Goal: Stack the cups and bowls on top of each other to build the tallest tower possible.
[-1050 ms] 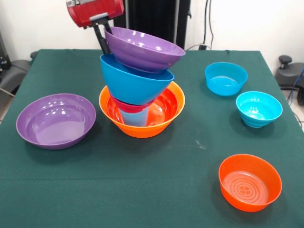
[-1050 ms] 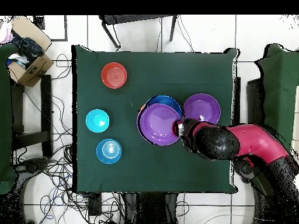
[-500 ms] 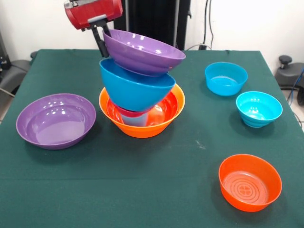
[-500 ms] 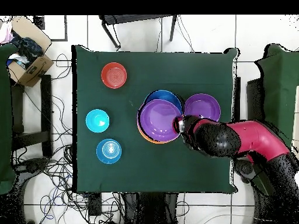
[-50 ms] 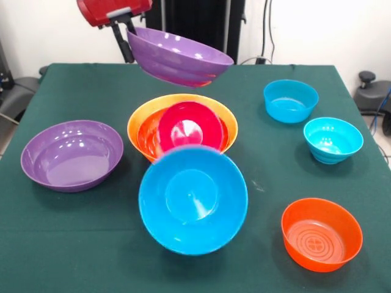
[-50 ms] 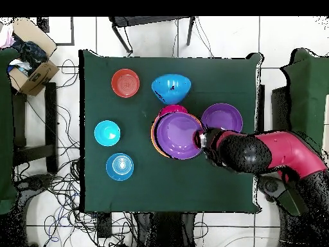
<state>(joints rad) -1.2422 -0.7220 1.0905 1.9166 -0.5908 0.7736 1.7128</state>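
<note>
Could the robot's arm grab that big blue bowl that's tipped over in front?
Probably not yet. The gripper is shut on the purple bowl, held high. Nothing covers the big blue bowl, though.

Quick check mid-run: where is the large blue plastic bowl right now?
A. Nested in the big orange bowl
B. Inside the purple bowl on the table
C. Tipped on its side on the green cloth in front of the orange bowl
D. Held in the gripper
C: the large blue plastic bowl lies tipped, mouth towards the camera, outside the big orange bowl; the gripper holds a purple bowl.

Raised arm (image 6: 276, 151), hand (image 5: 125, 33) gripping a rim
</note>
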